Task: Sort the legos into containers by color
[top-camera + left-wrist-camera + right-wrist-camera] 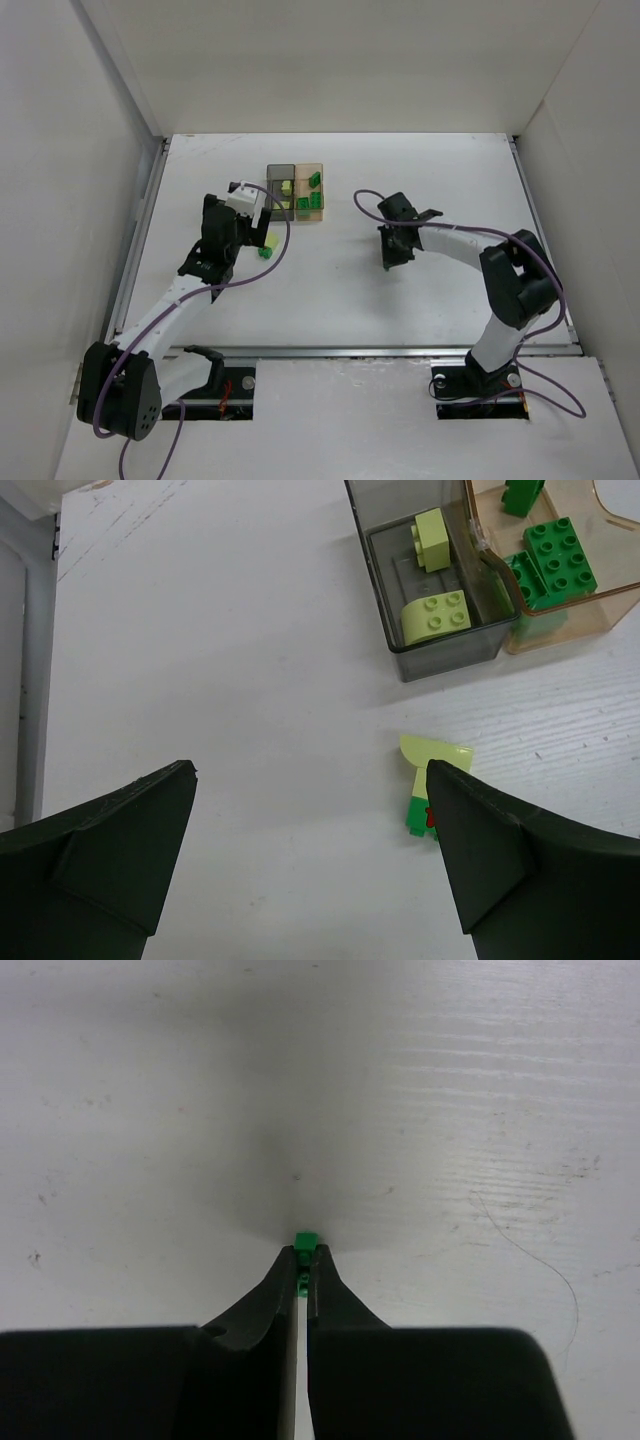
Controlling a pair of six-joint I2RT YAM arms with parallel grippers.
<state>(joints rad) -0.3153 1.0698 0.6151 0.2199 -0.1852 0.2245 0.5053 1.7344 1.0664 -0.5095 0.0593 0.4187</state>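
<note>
Two joined containers stand at the back left: the smoky grey one (281, 182) (432, 590) holds two pale yellow-green legos (437, 614), and the amber one (312, 190) (560, 590) holds several dark green legos (556, 554). A pale lego (436, 754) and a dark green lego (416, 816) lie together on the table (268, 245), just in front of the grey container. My left gripper (252, 232) (310, 772) is open and empty, and its right finger (495, 860) partly covers the dark green one. My right gripper (392, 256) (304, 1258) is shut on a tiny dark green lego (306, 1241), low over the table's middle.
White walls (110, 150) enclose the table on the left, back and right. A metal rail (370, 351) runs along the near edge by the arm bases. Purple cables (365, 205) loop off both arms.
</note>
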